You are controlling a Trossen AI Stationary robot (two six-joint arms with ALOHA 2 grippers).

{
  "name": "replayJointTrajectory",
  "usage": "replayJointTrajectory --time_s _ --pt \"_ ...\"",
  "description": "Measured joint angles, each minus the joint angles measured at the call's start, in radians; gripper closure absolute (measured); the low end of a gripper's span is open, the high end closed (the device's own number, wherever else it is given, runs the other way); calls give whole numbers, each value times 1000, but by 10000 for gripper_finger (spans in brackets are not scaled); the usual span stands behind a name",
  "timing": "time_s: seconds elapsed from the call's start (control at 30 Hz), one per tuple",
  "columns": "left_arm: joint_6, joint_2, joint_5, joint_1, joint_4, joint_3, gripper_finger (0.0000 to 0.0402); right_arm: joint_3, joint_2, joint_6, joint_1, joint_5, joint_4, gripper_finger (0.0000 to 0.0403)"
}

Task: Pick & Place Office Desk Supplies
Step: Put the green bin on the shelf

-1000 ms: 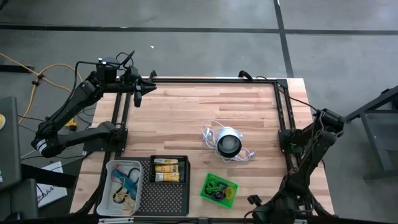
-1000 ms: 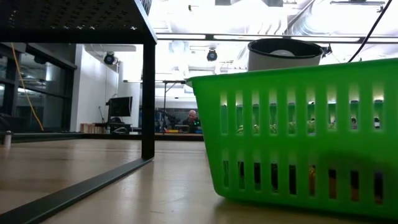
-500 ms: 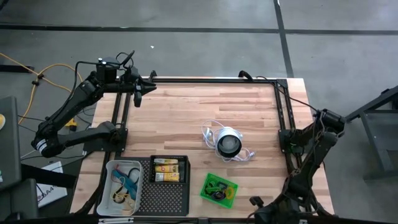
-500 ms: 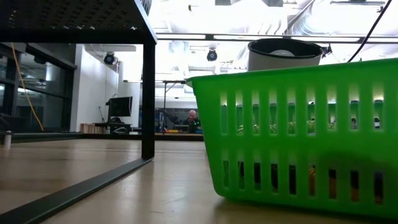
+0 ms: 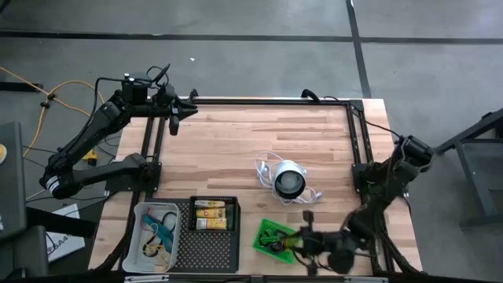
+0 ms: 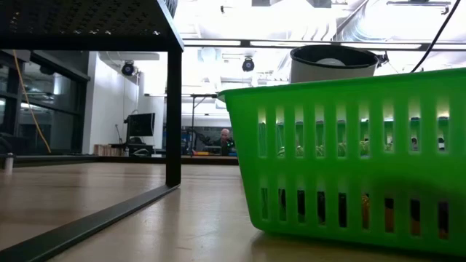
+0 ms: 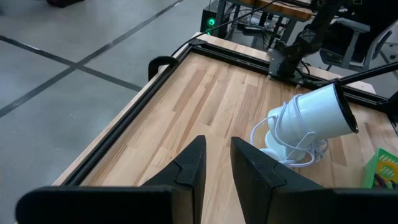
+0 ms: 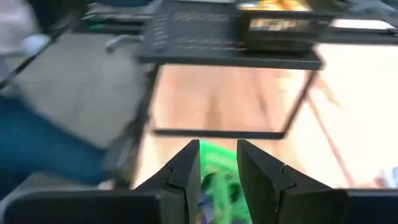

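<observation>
Approach step: right gripper (image 5: 301, 238), fingers narrowly parted and empty, hovers at green tray (image 5: 277, 240) (loops inside). Left gripper (image 5: 174, 119) parked at far table (image 5: 236, 141) corner, narrow gap. Next: swing on past tray, toward lamp's right side.

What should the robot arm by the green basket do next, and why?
Probably carry the right end effector on past the green basket, toward the lamp's right side. In the high view it sits at the basket's edge, and the right wrist view shows the green basket right between its slightly parted fingers, with small loops inside. The left end effector waits at the table's far left corner.
</observation>
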Motion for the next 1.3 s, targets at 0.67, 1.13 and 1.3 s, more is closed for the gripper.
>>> replayJointTrajectory --time_s 0.67,1.13,1.3 --pt "0 0 0 0 0 0 332 -108 -405 -124 -340 -93 -214 309" --pt "0 0 0 0 4 0 332 -672 -993 -197 -507 -99 -17 309" --pt "0 0 0 0 4 0 332 -810 -1181 -205 -541 -94 -22 309"
